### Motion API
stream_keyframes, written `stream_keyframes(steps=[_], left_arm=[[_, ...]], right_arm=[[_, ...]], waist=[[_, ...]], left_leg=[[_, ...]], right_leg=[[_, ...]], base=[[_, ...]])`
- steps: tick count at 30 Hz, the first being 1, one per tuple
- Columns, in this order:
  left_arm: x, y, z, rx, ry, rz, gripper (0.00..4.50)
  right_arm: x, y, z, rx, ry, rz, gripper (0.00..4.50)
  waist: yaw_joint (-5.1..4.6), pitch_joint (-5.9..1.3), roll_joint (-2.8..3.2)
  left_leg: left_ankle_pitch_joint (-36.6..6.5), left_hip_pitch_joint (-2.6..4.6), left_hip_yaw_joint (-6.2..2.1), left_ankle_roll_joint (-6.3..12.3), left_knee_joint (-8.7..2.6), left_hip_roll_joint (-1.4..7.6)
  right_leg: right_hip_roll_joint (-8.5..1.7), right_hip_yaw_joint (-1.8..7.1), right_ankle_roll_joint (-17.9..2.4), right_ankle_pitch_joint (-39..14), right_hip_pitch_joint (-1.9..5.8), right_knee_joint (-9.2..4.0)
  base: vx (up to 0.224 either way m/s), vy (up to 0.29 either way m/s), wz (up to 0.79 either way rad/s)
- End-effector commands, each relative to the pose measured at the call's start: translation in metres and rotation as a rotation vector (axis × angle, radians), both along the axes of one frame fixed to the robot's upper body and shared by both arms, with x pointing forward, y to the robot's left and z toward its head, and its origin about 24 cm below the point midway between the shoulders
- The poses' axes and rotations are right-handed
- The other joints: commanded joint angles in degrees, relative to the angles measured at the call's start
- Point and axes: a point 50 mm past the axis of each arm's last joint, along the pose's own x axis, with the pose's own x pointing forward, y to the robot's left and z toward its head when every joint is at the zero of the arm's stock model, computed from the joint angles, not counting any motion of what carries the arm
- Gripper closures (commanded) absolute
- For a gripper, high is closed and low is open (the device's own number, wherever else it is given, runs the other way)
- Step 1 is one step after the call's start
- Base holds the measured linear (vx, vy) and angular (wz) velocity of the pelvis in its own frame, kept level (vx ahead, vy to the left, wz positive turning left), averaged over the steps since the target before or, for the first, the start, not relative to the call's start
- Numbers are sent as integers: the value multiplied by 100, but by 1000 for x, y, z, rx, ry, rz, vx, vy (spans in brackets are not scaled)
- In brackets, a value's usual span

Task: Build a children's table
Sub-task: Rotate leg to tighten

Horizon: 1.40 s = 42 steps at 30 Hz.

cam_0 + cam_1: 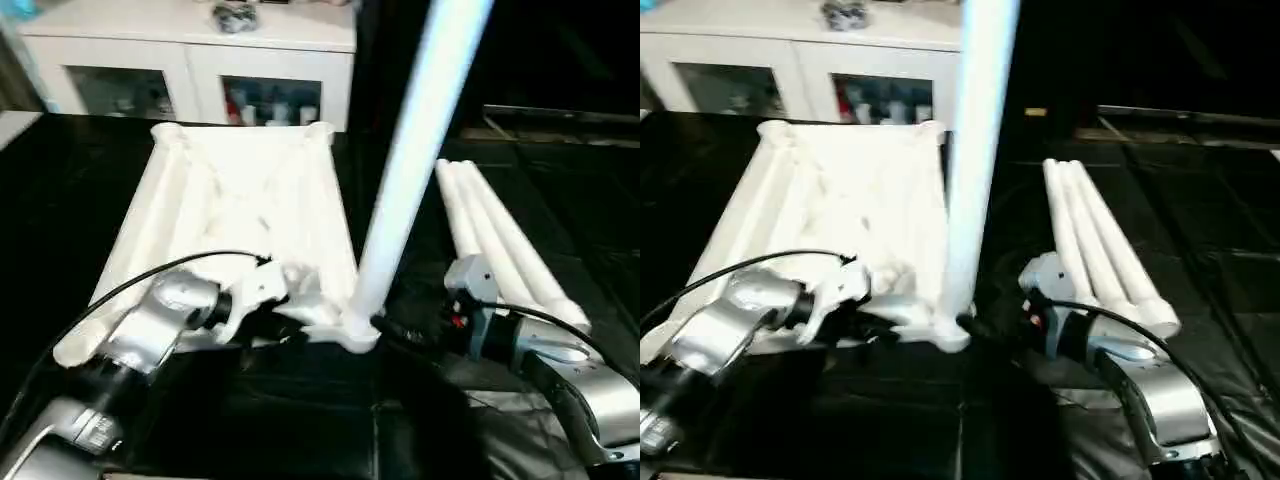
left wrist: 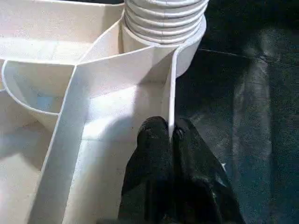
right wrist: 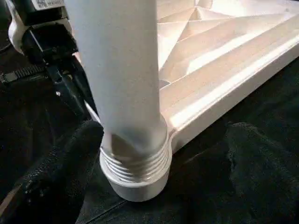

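The white table top [image 1: 240, 190] lies upside down on the black cloth, its ribs facing up. One white leg [image 1: 410, 150] stands upright in the near right corner socket [image 1: 355, 330], and its threaded base [image 3: 135, 163] shows above the socket. My left gripper [image 2: 170, 135] is shut on the thin side wall of the table top, right beside that socket. My right gripper [image 3: 163, 132] is open, with one black finger [image 3: 60, 172] on each side of the leg's base. Three more legs [image 1: 500, 240] lie side by side on the cloth to the right.
A white cabinet with glass doors [image 1: 200, 60] stands behind the table top. Black cloth [image 1: 300, 420] covers the work surface. My silver forearms [image 1: 560, 370] and their black cables reach in from the near edge.
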Motion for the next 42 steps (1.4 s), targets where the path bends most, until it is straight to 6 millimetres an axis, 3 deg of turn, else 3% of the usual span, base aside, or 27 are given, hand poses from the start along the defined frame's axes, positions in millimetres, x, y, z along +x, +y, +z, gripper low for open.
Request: stream_keyframes(steps=[1, 17, 18, 20, 21, 26, 29, 35, 42], left_arm=[[-7, -1, -9, 4, 45, -16, 447], [-8, -1, -8, -4, 28, 14, 447], [-7, -1, -8, -5, 27, 15, 447], [-7, -1, -7, -6, 26, 15, 447], [-7, -1, -7, -5, 19, 15, 447], [-6, -1, -6, -21, 1, 44, 447], [-8, -1, -3, -36, 9, 36, 394], [-14, 1, -1, -50, 13, 34, 342], [-17, 3, 1, -43, 24, 47, 292]], right_arm=[[1, 0, 3, 8, -20, 17, 0], [-7, 1, 1, 41, -17, 31, 0], [-8, 1, 0, 42, -17, 30, 0], [-9, 1, -1, 43, -16, 29, 0], [-10, 1, -1, 43, -14, 29, 0], [-11, 2, -3, 48, -14, 19, 0], [-12, 2, -3, 53, -16, 13, 0], [-13, 4, -4, 61, -15, 3, 0], [-12, 5, -6, 61, -17, 0, 0]], waist=[[11, -314, -66], [16, -322, -61], [18, -318, -34], [12, -320, -52], [17, -320, -25], [16, -326, -28], [12, -325, -31], [22, -332, -16], [27, -315, -22]], left_leg=[[-249, 9, -193, 433, -377, 449], [-240, -1, -193, 466, -364, 441], [-263, -1, -196, 458, -365, 439], [-283, -1, -195, 448, -366, 438], [-286, -2, -197, 439, -364, 437], [-300, 7, -192, 444, -359, 441], [-314, -7, -197, 413, -361, 435], [-260, 6, -200, 455, -361, 451], [-384, 8, -201, 370, -373, 447]], right_leg=[[-690, 456, -905, -605, 251, -399], [-681, 448, -924, -573, 263, -400], [-682, 447, -919, -613, 261, -402], [-678, 447, -908, -645, 262, -411], [-681, 449, -911, -650, 263, -409], [-674, 448, -936, -563, 260, -408], [-678, 449, -921, -658, 273, -408], [-668, 446, -1028, -394, 258, -372], [-673, 451, -917, -765, 257, -412]], base=[[0, 0, 0], [0, 0, 0], [0, 0, 0], [0, 0, 0], [0, 0, 0], [0, 0, 0], [0, 0, 0], [0, 0, 0], [0, 0, 0]])
